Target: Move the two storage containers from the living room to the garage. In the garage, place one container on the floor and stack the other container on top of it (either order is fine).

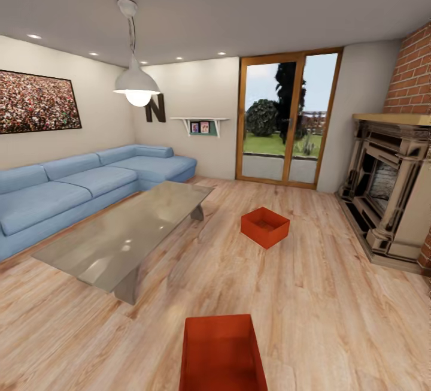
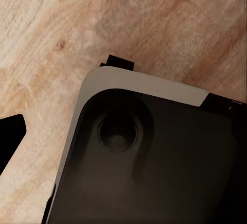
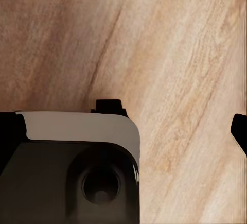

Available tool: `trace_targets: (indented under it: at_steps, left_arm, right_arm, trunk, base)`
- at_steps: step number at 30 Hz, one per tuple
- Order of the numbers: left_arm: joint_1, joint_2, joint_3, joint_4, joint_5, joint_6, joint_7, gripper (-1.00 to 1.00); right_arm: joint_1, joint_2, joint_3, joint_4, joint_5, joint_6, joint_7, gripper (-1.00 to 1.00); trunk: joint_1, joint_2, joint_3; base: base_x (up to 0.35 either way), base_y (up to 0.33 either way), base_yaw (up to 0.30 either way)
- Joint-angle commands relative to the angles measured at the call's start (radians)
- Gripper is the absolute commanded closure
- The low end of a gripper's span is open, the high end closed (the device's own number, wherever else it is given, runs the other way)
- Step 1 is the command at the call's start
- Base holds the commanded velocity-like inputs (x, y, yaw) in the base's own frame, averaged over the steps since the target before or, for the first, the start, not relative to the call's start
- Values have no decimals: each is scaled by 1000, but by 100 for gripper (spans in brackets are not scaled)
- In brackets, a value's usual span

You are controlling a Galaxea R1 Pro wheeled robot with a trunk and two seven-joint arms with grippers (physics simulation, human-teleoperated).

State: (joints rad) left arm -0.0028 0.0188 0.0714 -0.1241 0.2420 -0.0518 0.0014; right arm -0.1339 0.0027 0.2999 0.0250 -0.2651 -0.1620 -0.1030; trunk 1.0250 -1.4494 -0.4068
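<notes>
Two boxy red-orange storage containers [image 1: 264, 226]

**Left wrist: robot base over wood planks**

You are looking down at light wood-plank flooring [image 2: 128, 18] with a knot in its grain. A dark, rounded-corner body [image 2: 154, 167] with a pale grey rim sits over the planks; a round recess [image 2: 119, 133] is sunk into it near that corner. A black tip [image 2: 10, 139] shows beside the body, apart from it.

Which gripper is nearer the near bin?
Cannot tell. Each wrist camera looks down at wood floor beside the robot's base; the near bin sits about centred ahead.
</notes>
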Motion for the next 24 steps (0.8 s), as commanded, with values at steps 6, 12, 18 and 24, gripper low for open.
trace_targets:
  at_steps: [6, 12, 18, 24]
  left_arm:
    - [0, 0, 7, 0, 0, -2, 1, -100]
    - [0, 0, 7, -1, 0, -2, 1, -100]
    - [0, 0, 7, -1, 0, -2, 0, -100]
    - [0, 0, 7, 0, 0, -2, 0, -100]
  right_arm:
    - [-1, 0, 8, 3, -9, -4, 0, -100]
    - [-1, 2, 10, 3, -8, -4, 1, -100]
    - [-1, 2, 10, 3, -8, -4, 0, -100]
    - [-1, 2, 11, 3, -8, -4, 0, -100]
  trunk:
    - [0, -1, -1]
    - [0, -1, -1]
    - [0, -1, -1]
    - [0, -1, -1]
  base:
    - [0, -219, 0]
    - [0, -35, 0]
    - [109, -3, 0]
    - [296, 0, 0]
